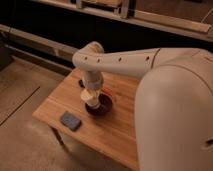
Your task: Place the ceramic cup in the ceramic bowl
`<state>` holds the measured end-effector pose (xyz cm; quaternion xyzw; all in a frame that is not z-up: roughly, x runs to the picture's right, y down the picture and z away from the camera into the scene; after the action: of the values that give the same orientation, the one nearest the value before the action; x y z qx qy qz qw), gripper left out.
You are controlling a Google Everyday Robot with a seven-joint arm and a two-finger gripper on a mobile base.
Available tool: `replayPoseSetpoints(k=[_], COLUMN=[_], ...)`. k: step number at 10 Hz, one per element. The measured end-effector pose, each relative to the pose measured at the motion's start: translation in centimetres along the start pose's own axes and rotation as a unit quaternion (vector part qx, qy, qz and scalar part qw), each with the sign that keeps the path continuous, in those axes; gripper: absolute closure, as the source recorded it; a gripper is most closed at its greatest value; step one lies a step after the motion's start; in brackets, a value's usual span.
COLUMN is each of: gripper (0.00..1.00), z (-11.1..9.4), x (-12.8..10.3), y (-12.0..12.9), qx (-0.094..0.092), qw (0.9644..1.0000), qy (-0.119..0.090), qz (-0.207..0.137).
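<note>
— Where does the job stand?

— Most of the way, I'd say. The pincer (90, 96) hangs from the pale arm (120, 62) over the middle of the wooden worktop (122, 131), and it is clamped narrow on the ceramic cup (92, 104).

— And the cup, relative to the bowl?

— Right above the left part of the ceramic bowl (106, 108), its cream bottom end dipping to about the level of the dark rim. I cannot tell whether it touches the inside of the bowl or hangs just clear; the wrist hides that spot.

— So what is done?

— The pick-up and the carry look finished, since the cup is off the worktop and lined up over the bowl. What remains, by my reading, is the last bit of lowering, letting go, and pulling the arm clear without dragging the cup out.

— Anything nearby to worry about?

— Not much. A flat blue-grey block (70, 120) lies near the left front corner, well apart from the bowl. A small dark thing (81, 83) sits on the far side of the wrist, half hidden, and I can't make out what it is.

— Any risk?

— The cup sits towards the bowl's left side, so it could land on the rim and tip
</note>
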<state>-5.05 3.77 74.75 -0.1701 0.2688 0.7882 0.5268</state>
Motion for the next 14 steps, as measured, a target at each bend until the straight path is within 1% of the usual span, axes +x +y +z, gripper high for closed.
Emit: replayPoseSetpoints(k=[1, 2, 4, 14], gripper=[1.00, 1.00, 1.00, 1.00], z=[-0.46, -0.29, -0.36, -0.43], x=[0.25, 0.21, 0.42, 0.44], y=[-0.38, -0.62, -0.18, -0.32], qx=[-0.005, -0.003, -0.006, -0.005], qw=[0.9999, 0.9998, 0.9998, 0.9998], qy=[-0.003, -0.003, -0.005, -0.004], qz=[0.016, 0.022, 0.019, 0.020])
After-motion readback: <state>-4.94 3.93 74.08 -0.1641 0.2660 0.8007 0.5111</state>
